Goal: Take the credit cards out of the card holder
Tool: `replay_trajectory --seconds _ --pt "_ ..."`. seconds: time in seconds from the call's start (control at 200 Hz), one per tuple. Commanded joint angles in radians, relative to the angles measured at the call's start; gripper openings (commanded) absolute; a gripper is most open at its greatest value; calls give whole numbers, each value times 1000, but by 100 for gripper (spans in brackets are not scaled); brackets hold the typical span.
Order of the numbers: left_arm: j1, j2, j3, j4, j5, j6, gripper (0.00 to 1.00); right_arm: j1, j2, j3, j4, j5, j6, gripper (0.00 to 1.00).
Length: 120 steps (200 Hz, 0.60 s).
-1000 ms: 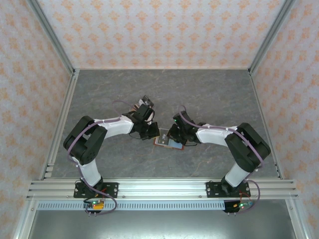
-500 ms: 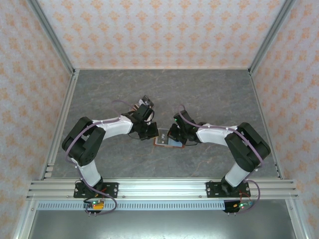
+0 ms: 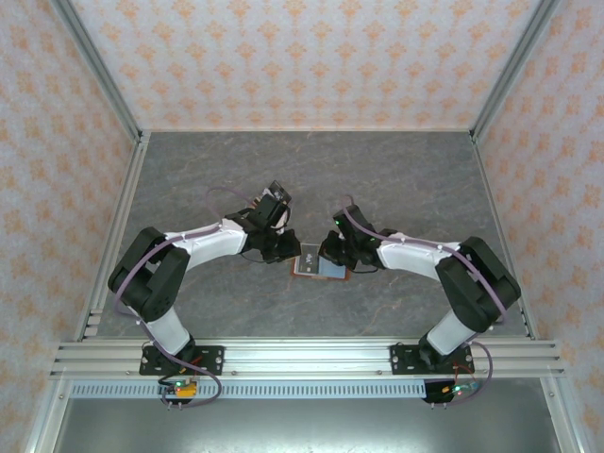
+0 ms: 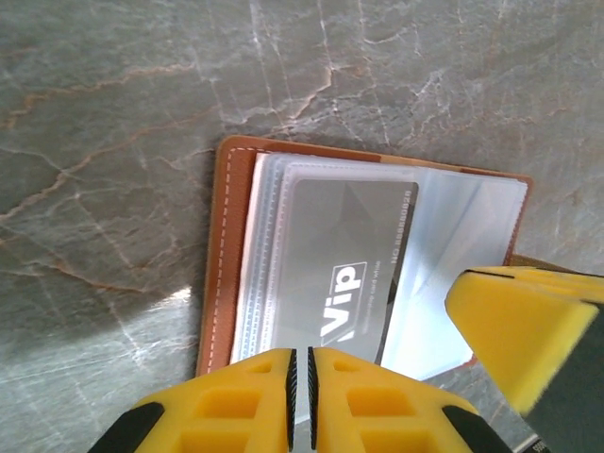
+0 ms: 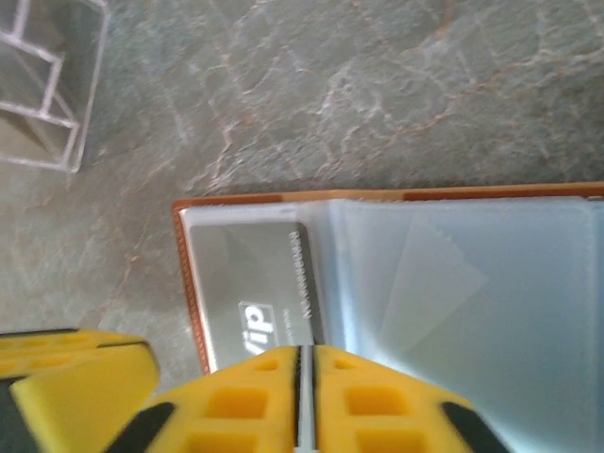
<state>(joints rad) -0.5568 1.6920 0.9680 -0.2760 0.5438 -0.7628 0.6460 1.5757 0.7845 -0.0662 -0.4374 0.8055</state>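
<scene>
The card holder (image 3: 319,268) lies open on the grey marbled table between both grippers. Its reddish-brown leather rim (image 4: 215,283) frames clear plastic sleeves (image 5: 472,283). A grey "Vip" credit card (image 4: 344,264) sits in the sleeve at the holder's left end, also seen in the right wrist view (image 5: 250,283). My left gripper (image 4: 303,377) hovers over that card's near edge, its yellow jaws shut to a thin slit. My right gripper (image 5: 305,387) is over the sleeves beside the card, jaws likewise shut to a slit. I cannot tell whether either pinches a sleeve.
A clear acrylic box (image 5: 38,85) stands on the table beyond the card holder's left end. A tan boxy object (image 3: 271,197) sits behind the left wrist. Metal frame rails and patterned walls bound the table (image 3: 415,179). Each wrist view catches the other gripper's yellow finger (image 4: 528,330).
The left arm's elbow has swung out to the left and the right wrist has shifted slightly. Both grippers stay at the open card holder, which has barely moved.
</scene>
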Motion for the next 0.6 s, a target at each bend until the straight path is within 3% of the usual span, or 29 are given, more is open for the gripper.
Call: replay_trajectory --seconds 0.0,0.15,0.596 --pt "-4 31 11 8 32 3 16 0 -37 -26 -23 -39 25 23" --pt "-5 58 0 37 59 -6 19 6 -36 -34 -27 -54 42 33" --pt "-4 90 -3 49 70 -7 17 14 23 -32 -13 -48 52 34"
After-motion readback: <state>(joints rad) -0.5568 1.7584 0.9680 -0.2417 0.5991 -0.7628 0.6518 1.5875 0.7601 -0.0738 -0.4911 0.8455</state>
